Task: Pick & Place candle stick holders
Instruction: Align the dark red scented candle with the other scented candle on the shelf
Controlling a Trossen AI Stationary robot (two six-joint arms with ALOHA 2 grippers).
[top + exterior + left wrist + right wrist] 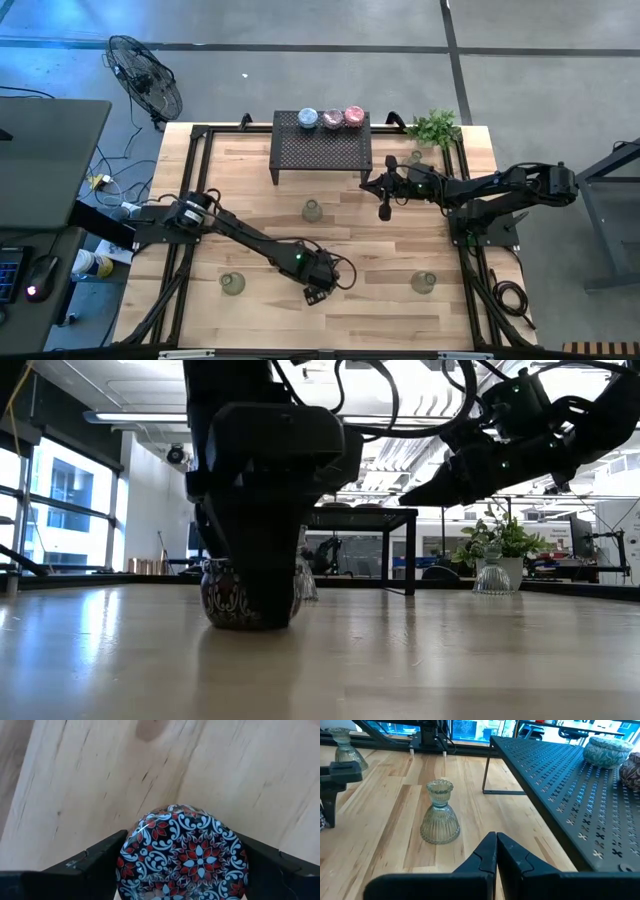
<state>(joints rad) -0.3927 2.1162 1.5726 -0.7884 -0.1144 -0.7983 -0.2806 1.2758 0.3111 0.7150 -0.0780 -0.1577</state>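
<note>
Task part done — three holders on the rack, the rest on the table.

Left gripper stands low at the table's front, fingers either side of a dark patterned holder on the wood — whether they clamp it, cannot tell. Right gripper hangs clenched and empty beside the rack. Blue, purple and pink holders shelved; clear ribbed ones remain below.

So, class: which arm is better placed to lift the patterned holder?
Left. Its end effector already straddles the patterned holder, fingers on both sides. The right end effector hangs shut near the rack.
</note>
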